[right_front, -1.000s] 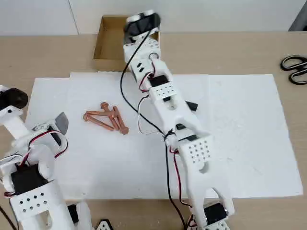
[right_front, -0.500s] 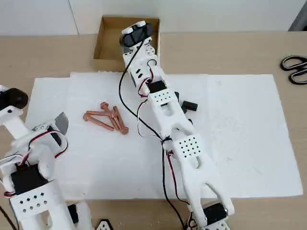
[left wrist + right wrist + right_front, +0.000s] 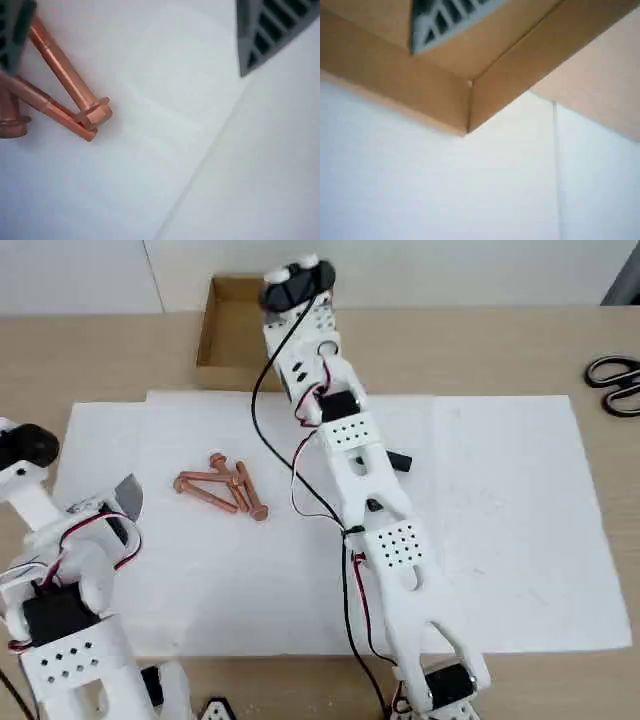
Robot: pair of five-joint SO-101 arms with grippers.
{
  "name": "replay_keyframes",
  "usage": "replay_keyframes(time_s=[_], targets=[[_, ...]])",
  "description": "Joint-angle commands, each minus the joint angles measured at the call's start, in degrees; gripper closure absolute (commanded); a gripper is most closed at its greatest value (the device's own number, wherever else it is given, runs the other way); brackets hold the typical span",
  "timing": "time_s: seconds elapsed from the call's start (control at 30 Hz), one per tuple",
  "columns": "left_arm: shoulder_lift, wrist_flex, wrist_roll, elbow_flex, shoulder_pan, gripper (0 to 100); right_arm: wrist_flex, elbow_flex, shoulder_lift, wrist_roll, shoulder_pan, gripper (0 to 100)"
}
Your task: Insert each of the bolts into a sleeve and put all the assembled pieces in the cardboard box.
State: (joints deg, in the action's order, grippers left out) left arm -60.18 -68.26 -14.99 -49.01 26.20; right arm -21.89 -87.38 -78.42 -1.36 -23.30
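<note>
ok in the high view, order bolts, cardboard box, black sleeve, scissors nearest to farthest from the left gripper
From the left gripper:
1. bolts, close by on the white sheet
2. cardboard box, at the far side
3. black sleeve, past the right arm
4. scissors, far right edge

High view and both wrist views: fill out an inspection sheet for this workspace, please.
Surface: white foam sheet on a wooden table.
Job's things: copper bolts loose in a pile on the sheet; black sleeve beside the right arm; cardboard box beyond the sheet.
Clutter: scissors at the table's edge.
Pincers: left pincer open, beside the bolts; right pincer over the box, state unclear.
Cables: black and red wires along the right arm.
Surroundings: white wall.
</note>
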Motion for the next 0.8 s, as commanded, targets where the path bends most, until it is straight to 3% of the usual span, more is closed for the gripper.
replay_keyframes(time_s=[0.0, 0.23, 0.57, 0.77], targets=[[-1.14, 0.18, 2.81, 1.63, -2.20, 73, -9.45, -8.97, 2.24, -0.44, 1.27, 78.8], [-1.14, 0.35, 3.34, 1.98, -6.77, 73, -30.73, -9.05, 20.88, -0.44, 3.74, 78.9], [-1.14, -0.09, 3.34, 1.80, -7.12, 73, -73.27, -8.97, 48.22, -0.62, 3.38, 79.0], [-1.14, -0.09, 3.34, 1.98, -7.38, 73, -75.65, 1.49, 60.97, -0.79, 8.57, 79.0]])
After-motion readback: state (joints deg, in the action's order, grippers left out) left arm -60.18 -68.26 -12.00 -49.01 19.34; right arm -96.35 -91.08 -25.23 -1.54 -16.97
